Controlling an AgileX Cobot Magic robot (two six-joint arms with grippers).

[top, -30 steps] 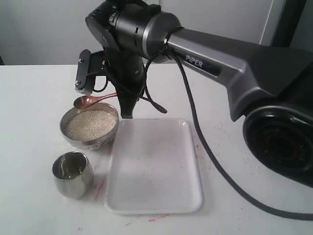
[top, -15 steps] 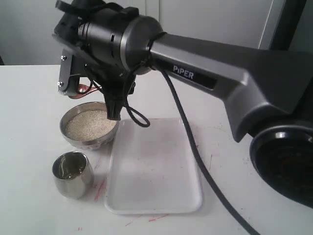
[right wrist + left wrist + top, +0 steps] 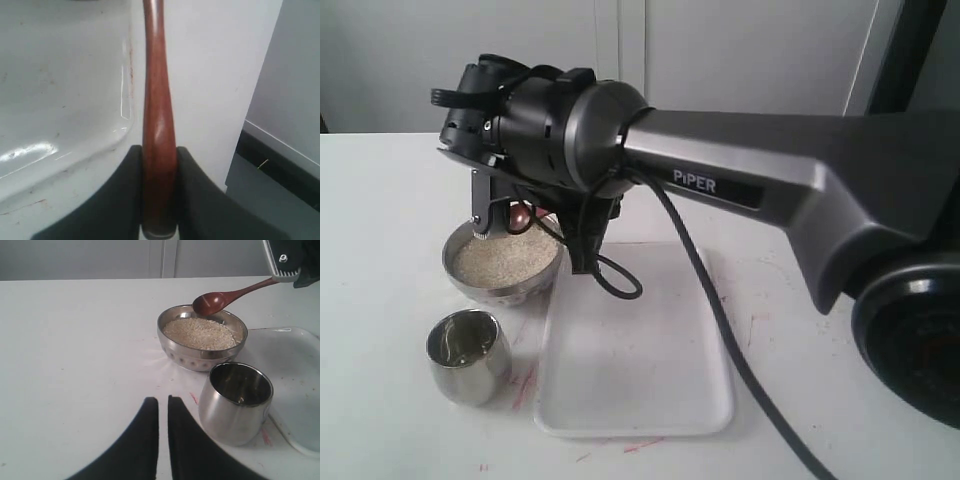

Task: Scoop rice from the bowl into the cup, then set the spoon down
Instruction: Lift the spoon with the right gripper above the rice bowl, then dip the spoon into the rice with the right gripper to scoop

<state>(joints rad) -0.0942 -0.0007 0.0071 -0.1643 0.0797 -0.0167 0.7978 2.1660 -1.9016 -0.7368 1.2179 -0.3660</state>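
- Two grippers seen. Right gripper (image 3: 160,165) has both fingers clamped on the spoon (image 3: 215,301) handle.
- Against a second ago, the right wrist sits lower and is rolled over, closer above the bowl (image 3: 200,359).
- Spoon head was higher, above the rim near 12 o'clock. It now hangs low over the rice (image 3: 200,334) at that same edge. Contact with the grains: cannot tell.
- Bowl unmoved on the table (image 3: 380,200), rice level much the same.
- Cup (image 3: 235,410) unmoved at 7 o'clock of the bowl, just beside it.
- Tray (image 3: 640,350) unmoved at 4 o'clock of the bowl.
- Left gripper (image 3: 163,405) is low over the table, fingers nearly together with a thin slit between, holding nothing.
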